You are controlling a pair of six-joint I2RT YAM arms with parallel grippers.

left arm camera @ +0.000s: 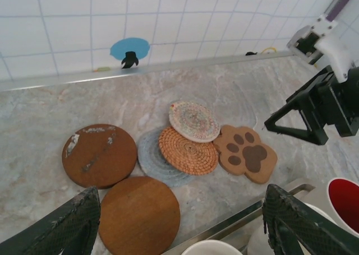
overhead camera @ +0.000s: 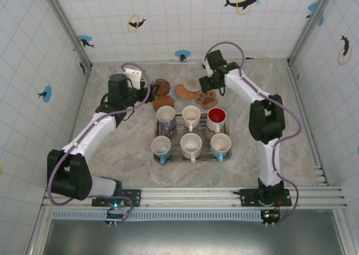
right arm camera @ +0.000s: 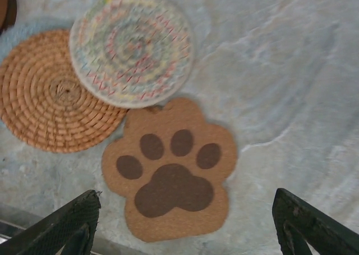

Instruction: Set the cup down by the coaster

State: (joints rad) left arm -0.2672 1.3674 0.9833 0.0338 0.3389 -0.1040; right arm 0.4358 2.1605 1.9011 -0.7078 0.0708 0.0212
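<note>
Several cups stand in a metal tray (overhead camera: 190,161) at mid-table, among them a red-lined cup (overhead camera: 216,117) and a purple cup (overhead camera: 166,116). Behind the tray lie the coasters: a paw-shaped coaster (right arm camera: 171,171), a woven orange one (left arm camera: 188,150), a multicoloured one (left arm camera: 194,120), a blue-grey one (left arm camera: 150,162) and two brown discs (left arm camera: 138,216). My left gripper (left arm camera: 182,227) hovers open at the left edge of the farther brown disc. Over the paw-shaped coaster my right gripper (right arm camera: 188,227) is open, with nothing between its fingers.
Tiled walls with dolphin stickers close the table on the back and both sides. The right arm's gripper (left arm camera: 314,106) appears in the left wrist view, above the paw coaster. Bare marble (overhead camera: 123,143) spreads left and right of the tray.
</note>
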